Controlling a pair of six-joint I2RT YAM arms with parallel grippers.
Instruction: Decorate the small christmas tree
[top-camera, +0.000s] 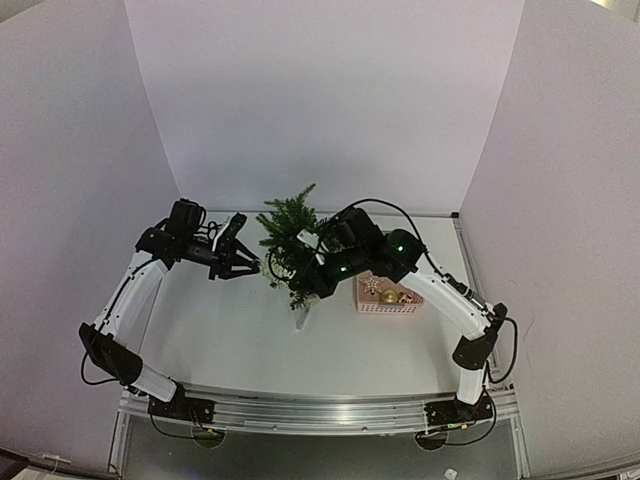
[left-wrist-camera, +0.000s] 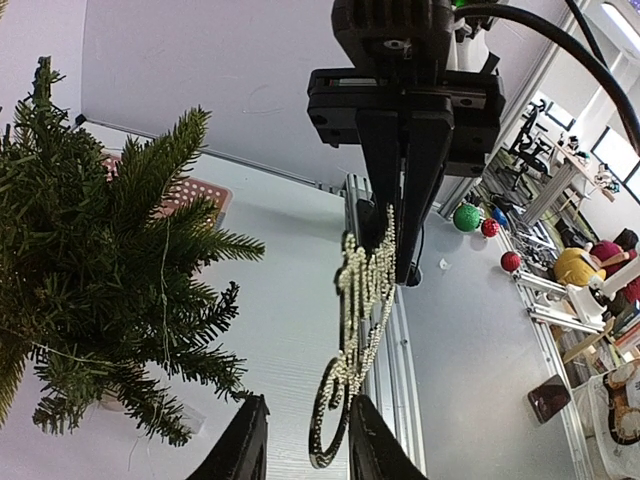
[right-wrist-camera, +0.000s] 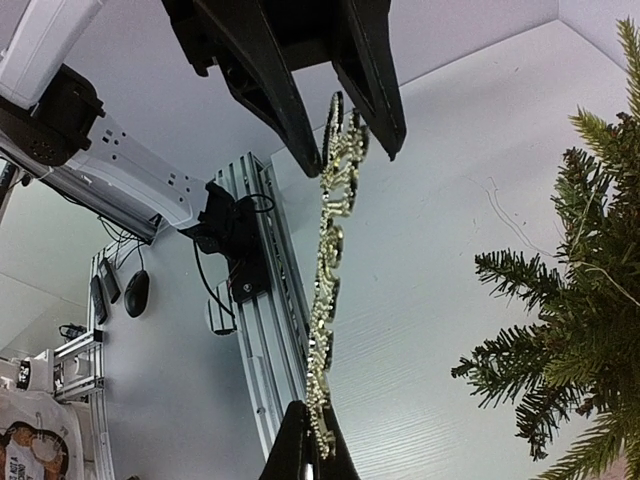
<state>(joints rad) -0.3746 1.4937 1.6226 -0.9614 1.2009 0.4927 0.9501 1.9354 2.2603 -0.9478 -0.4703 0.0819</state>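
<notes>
The small christmas tree (top-camera: 289, 232) stands mid-table, dark green; it fills the left of the left wrist view (left-wrist-camera: 90, 250) and the right of the right wrist view (right-wrist-camera: 580, 330). My right gripper (right-wrist-camera: 312, 452) is shut on one end of a long gold beaded ornament (right-wrist-camera: 330, 250) held in the air just left of the tree. My left gripper (left-wrist-camera: 305, 450) is open, with its fingers either side of the ornament's ring end (left-wrist-camera: 335, 420). The two grippers face each other, left (top-camera: 250, 266) and right (top-camera: 283, 272).
A pink basket (top-camera: 388, 296) with gold ornaments sits right of the tree; its rim shows behind the branches (left-wrist-camera: 195, 192). The aluminium rail (right-wrist-camera: 265, 330) runs along the table's near edge. Green and red baubles (left-wrist-camera: 466, 217) lie beyond the table.
</notes>
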